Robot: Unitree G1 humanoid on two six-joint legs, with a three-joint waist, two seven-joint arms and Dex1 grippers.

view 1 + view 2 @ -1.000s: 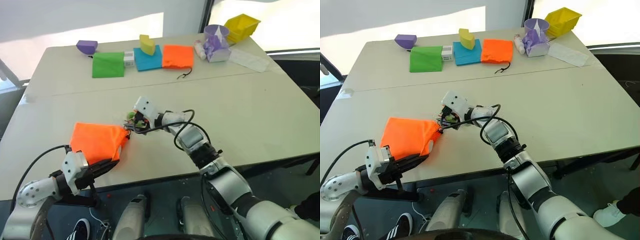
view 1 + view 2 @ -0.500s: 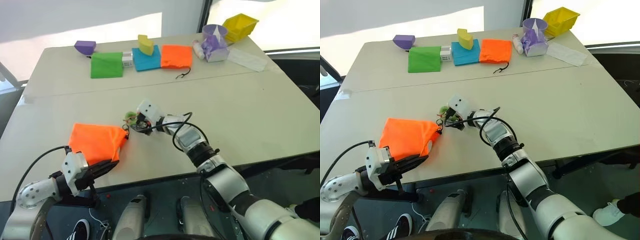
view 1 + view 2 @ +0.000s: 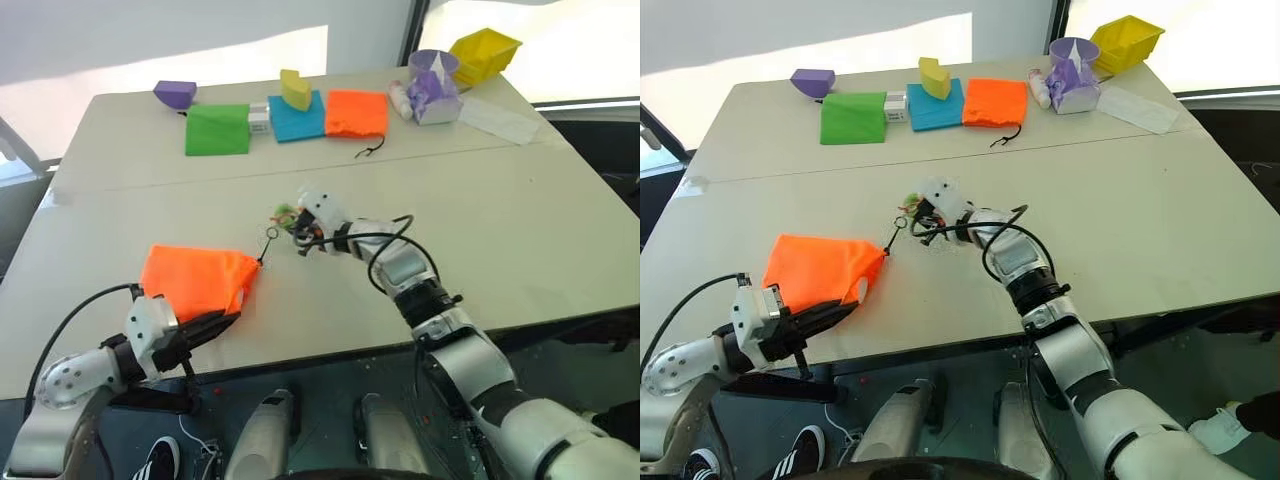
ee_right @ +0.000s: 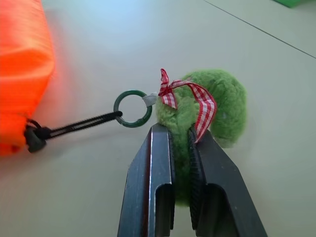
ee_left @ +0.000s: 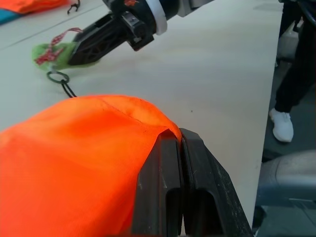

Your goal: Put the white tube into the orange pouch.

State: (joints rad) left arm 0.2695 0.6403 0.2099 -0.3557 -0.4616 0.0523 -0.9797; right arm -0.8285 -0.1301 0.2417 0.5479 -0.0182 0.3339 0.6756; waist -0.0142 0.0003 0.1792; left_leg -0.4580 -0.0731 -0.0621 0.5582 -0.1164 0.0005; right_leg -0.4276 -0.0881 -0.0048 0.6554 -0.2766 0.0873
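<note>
The orange pouch (image 3: 195, 280) lies near the front left edge of the table (image 3: 480, 200), and my left gripper (image 5: 180, 143) is pressed together on its near corner. I cannot pick out the white tube for certain; a pale sliver (image 3: 859, 291) at the pouch's near edge may be its end. A second ago my right gripper (image 4: 180, 131) stood spread beside the pouch mouth; now it pinches the green fuzzy ring (image 4: 217, 106) and has carried it rightward, so the cord (image 4: 79, 126) runs straight. I judge this is the closing pull. Well apart at the far edge sit a smaller orange pouch (image 3: 357, 112), a purple cup (image 3: 432, 65) and a yellow bin (image 3: 483, 52)
</note>
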